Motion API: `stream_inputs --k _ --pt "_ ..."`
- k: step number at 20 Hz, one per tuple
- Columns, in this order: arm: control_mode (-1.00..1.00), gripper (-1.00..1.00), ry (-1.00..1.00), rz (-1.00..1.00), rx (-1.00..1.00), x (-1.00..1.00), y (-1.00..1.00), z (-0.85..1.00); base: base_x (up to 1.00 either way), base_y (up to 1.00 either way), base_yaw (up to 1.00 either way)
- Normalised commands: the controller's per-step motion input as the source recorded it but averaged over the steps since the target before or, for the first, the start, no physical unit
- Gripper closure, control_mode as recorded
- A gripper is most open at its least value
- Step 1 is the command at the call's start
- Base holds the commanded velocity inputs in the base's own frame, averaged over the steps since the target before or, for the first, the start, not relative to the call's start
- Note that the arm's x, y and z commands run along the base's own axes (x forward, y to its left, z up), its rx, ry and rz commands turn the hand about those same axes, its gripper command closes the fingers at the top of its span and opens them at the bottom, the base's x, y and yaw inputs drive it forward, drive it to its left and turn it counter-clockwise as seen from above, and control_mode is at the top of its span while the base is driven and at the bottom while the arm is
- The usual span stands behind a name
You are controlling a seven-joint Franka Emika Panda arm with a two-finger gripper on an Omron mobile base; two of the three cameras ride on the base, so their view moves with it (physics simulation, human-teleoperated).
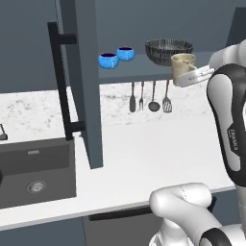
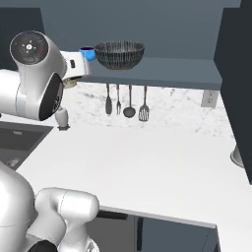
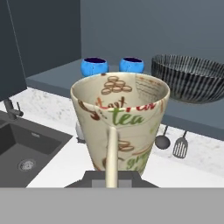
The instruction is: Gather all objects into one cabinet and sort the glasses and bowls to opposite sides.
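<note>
From my hand view alone, print shows inside the upright mug (image 3: 120, 124); my tool (image 1: 188, 76) grips its handle.

Kitchen: sink (image 1: 36, 173), hanging utensils (image 1: 150, 97).

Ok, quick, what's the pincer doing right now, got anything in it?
Pincer: closed on the cream mug, holding it upright in front of the open cabinet shelf.

Dark striped bowl (image 1: 168, 50) on the open shelf (image 1: 144, 72). Four utensils (image 1: 149, 97) hang below it against the speckled backsplash (ladle and slotted spatula among them). White counter (image 1: 144, 153); dark sink (image 1: 36, 168) set in at left.
</note>
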Motion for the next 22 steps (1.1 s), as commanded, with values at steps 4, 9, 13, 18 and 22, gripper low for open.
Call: stream_inputs --k 4,9,13,18,22 --pt "-1.0 1.0 0.0 0.0 0.0 0.06 0.0 -0.01 0.02 0.0 0.0" --pt "-1.0 1.0 0.03 0.01 0.0 0.04 0.0 -0.01 0.0 0.0 0.0" --pt "-1.0 1.0 0.0 0.0 0.06 0.66 0.2 -0.16 0.0 0.0 0.0" --pt "-1.0 1.0 -0.03 0.0 0.09 0.71 0.29 -0.03 0.0 0.0 0.0" --pt "-1.0 1.0 -0.02 0.01 0.09 0.71 0.26 0.0 0.0 0.0 0.0"
